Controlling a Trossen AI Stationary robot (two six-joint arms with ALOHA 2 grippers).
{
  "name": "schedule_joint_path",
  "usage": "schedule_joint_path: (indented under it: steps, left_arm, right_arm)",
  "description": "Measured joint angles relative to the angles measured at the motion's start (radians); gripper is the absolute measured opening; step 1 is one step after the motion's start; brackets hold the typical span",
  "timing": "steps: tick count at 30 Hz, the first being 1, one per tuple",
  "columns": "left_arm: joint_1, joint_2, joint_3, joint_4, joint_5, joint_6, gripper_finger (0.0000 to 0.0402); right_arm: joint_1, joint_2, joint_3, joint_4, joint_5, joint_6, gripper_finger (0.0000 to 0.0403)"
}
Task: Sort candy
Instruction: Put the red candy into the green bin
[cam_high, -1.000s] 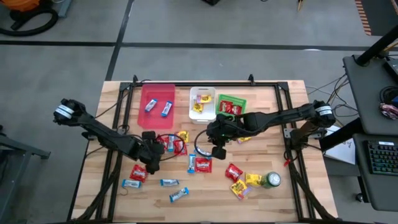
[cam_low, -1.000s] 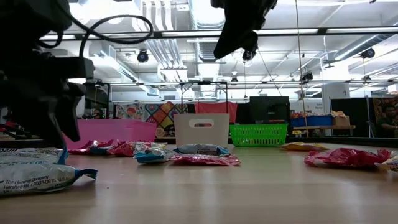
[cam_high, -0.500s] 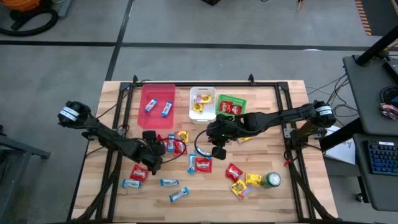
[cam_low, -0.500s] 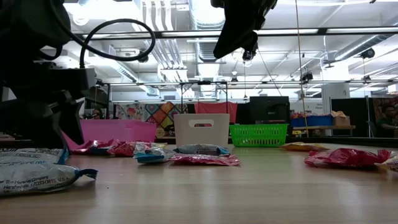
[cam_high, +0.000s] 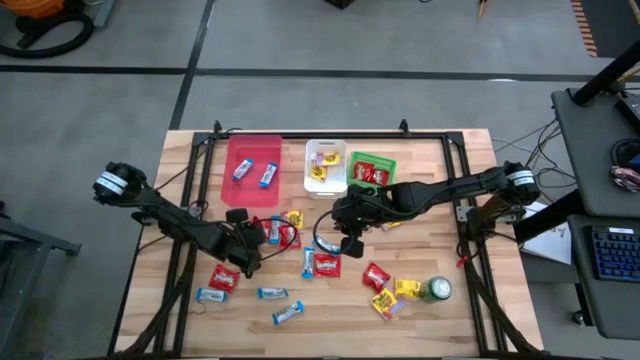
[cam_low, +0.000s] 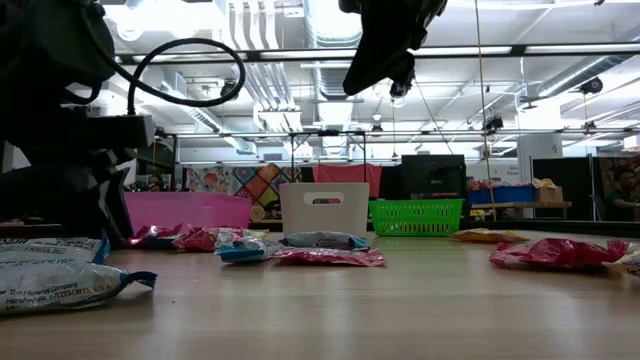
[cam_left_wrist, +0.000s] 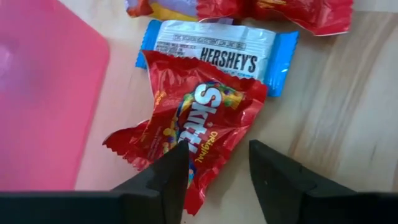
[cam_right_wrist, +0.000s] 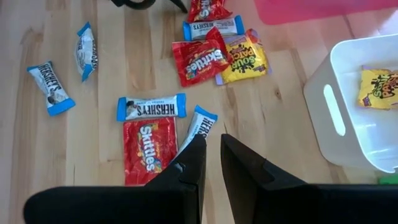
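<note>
- Wooden table (cam_high: 480, 250) strewn with candy; left gripper (cam_left_wrist: 214, 163) has dropped low, its fingers drawing inward around a crinkled red Skittles packet (cam_left_wrist: 199, 121), not yet clamped; a pick-up seems under way
- Left wrist view shows the blue-and-silver Hershey's bar (cam_left_wrist: 214, 53) just beyond that packet
- Right gripper (cam_right_wrist: 211, 155) hovers nearly closed, empty, over more sweets

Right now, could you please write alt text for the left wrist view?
The left gripper hangs open over a red Skittles packet, one finger on the wrapper's edge. The packet overlaps a blue-and-white Hershey's bar on the wooden table, beside a pink bin.
</note>
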Motion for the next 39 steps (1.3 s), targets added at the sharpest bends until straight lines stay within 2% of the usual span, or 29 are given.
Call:
schedule_joint_path:
  steps: [7, 13, 22, 27, 35, 39]
  left_arm:
    - [0.002, -0.002, -0.039, 0.071, 0.041, -0.035, 0.0075]
    - [0.002, -0.001, -0.019, 0.066, 0.071, -0.027, 0.0013]
    - [-0.014, -0.025, 0.044, 0.020, 0.138, 0.000, 0.0001]
    - [-0.032, -0.076, 0.076, 0.027, 0.124, 0.002, 0.0001]
    - [-0.039, -0.132, 0.130, 0.143, 0.112, 0.041, 0.0001]
    - [-0.039, -0.125, 0.163, 0.175, 0.112, 0.075, 0.0001]
  right_arm:
    - [0.000, 0.000, -0.030, 0.019, 0.000, -0.001, 0.0043]
    - [0.000, 0.000, -0.056, 0.019, 0.000, 0.009, 0.0043]
    - [0.005, 0.000, -0.066, 0.047, 0.000, -0.008, 0.0043]
    - [0.036, -0.001, -0.139, 0.224, -0.002, -0.110, 0.0043]
    - [0.053, 0.008, -0.341, 0.743, -0.001, -0.230, 0.0043]
    - [0.053, 0.050, -0.380, 0.880, -0.001, -0.240, 0.0052]
